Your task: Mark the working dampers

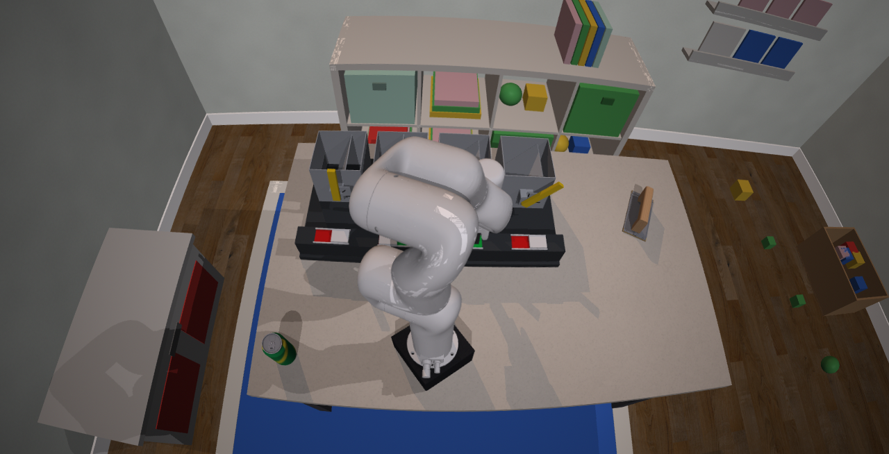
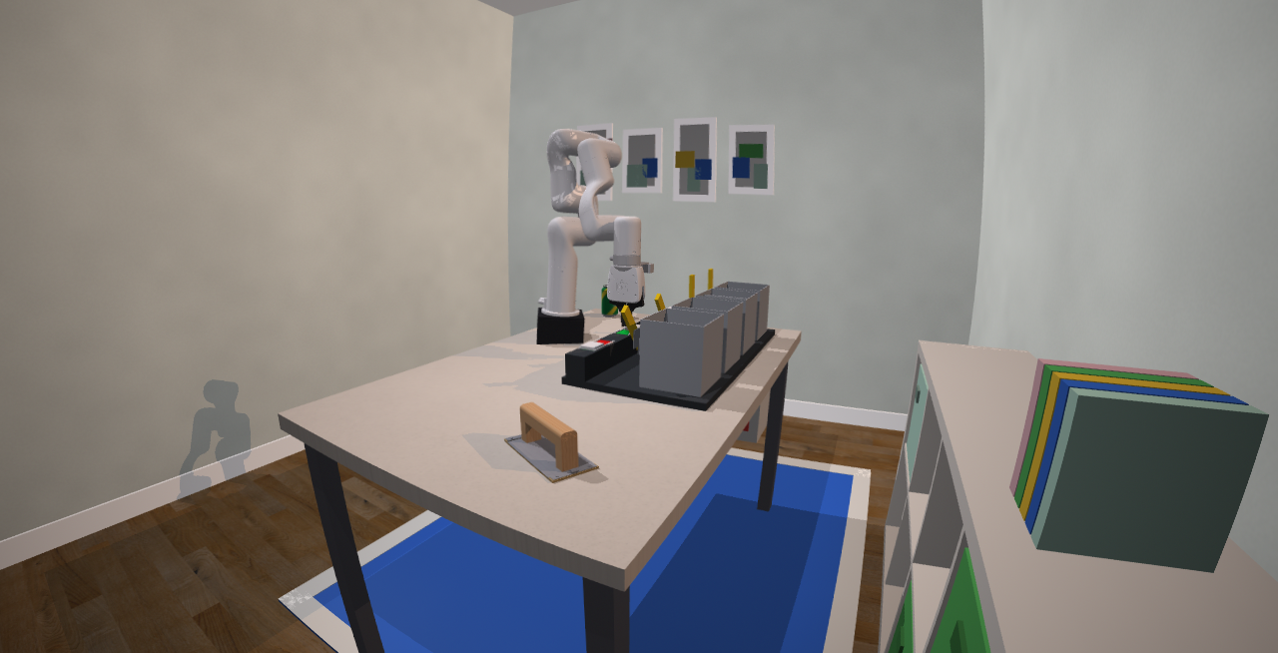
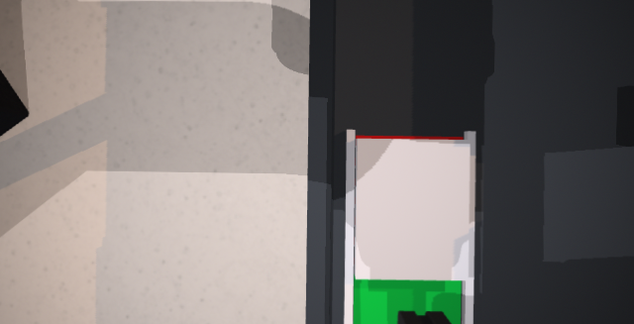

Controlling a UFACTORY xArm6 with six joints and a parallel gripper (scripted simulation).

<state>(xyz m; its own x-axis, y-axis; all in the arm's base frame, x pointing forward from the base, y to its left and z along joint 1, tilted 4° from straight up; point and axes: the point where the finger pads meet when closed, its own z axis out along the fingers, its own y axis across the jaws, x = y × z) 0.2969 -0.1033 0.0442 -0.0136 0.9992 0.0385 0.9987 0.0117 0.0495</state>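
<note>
My gripper (image 2: 624, 304) hangs low over the slider rail (image 1: 428, 251), jaws pressed together w/ nothing between. On wrist cam the white cover (image 3: 412, 210) sits nearly across: green (image 3: 396, 296) showing below it, only a thin red strip (image 3: 409, 138) at the far end. Four dampers (image 2: 683, 349) stand in a row behind the rail; the outer two sliders (image 1: 527, 241) show red.

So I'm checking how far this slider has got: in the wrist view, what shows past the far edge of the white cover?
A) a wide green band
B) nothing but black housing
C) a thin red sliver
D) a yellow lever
C: a thin red sliver lines the far edge of the white cover, while the green patch lies exposed at its near edge, so the cover is almost across.
</note>
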